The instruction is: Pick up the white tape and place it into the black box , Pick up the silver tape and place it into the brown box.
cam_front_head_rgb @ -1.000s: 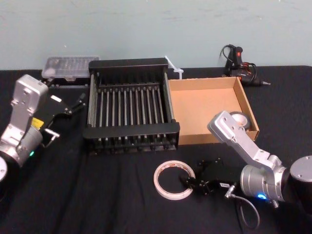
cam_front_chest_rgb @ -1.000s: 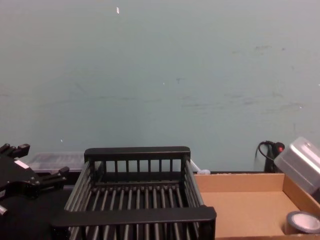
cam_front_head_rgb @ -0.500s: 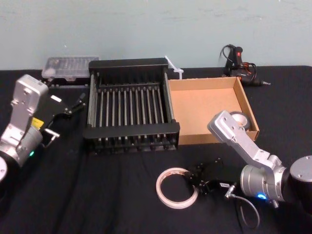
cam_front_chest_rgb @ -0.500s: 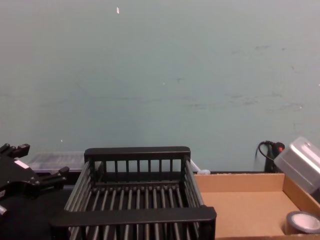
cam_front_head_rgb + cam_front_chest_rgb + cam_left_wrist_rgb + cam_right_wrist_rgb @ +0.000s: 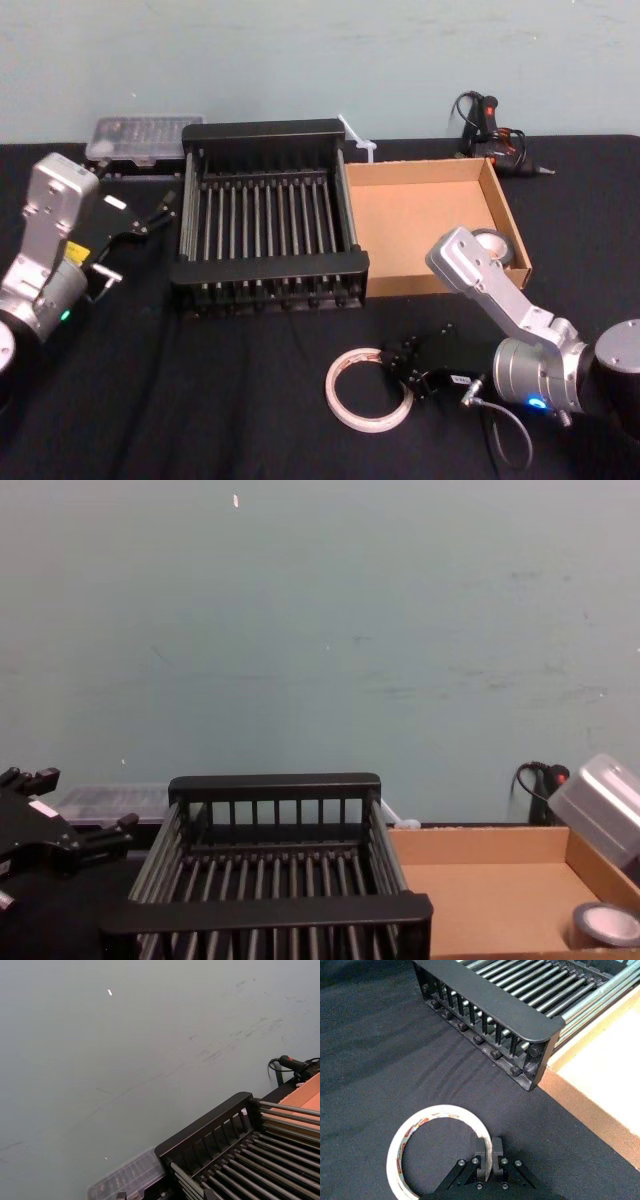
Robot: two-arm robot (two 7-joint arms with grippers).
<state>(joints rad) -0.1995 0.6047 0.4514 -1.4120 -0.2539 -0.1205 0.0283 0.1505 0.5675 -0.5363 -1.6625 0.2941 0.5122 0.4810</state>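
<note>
The white tape [image 5: 331,390] [image 5: 440,1109], a thin ring with red print, lies on the black cloth in front of the black box [image 5: 265,268] [image 5: 485,997] [image 5: 275,788]. My right gripper [image 5: 400,358] [image 5: 488,1152] is shut on the ring's wall at its right side, one finger inside and one outside. The silver tape [image 5: 492,244] [image 5: 600,925] lies in the near right corner of the brown box [image 5: 415,170] [image 5: 470,832], which stands right of the black box. My left gripper [image 5: 140,238] [image 5: 80,800] hangs open left of the black box, holding nothing.
A clear plastic case [image 5: 140,135] [image 5: 127,1180] sits at the back left beside the black box. A black tool with a cable [image 5: 490,122] [image 5: 540,780] lies at the back right. A white strip [image 5: 356,136] lies behind the boxes. Black cloth [image 5: 220,400] covers the near table.
My right gripper has shut on the white tape's wall. The ring has slid a little to the right and toward me. The left arm has stayed still.
</note>
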